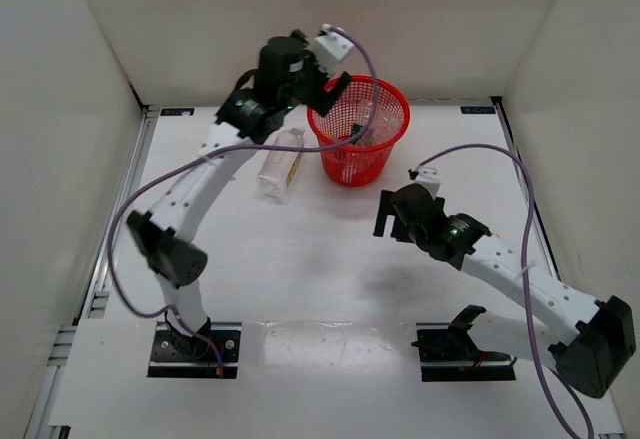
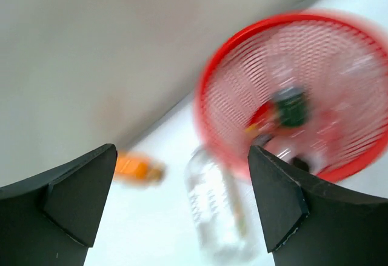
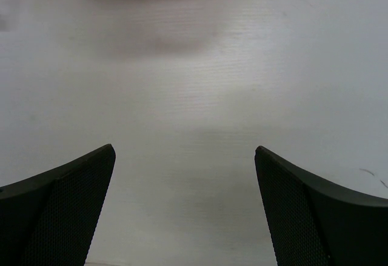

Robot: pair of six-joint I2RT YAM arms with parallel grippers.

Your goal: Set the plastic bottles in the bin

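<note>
The red mesh bin [image 1: 385, 99] stands at the back middle of the table with several bottles inside [image 1: 362, 135]. The blurred left wrist view shows the bin [image 2: 242, 60] and a green-labelled bottle [image 2: 292, 106] in it. The large squarish clear bottle [image 1: 281, 164] lies on the table just left of the bin, and also shows in the left wrist view [image 2: 218, 211]. The orange bottle [image 2: 136, 168] lies by the back wall and is hidden in the top view. My left gripper [image 1: 327, 97] [image 2: 182, 156] is open and empty above the bin's left rim. My right gripper [image 1: 385, 214] [image 3: 184, 151] is open and empty over bare table.
White walls enclose the table at the back and both sides. The left arm reaches over the clear bottle towards the bin. The right arm stretches from the near right corner towards the table's middle, below and right of the bin.
</note>
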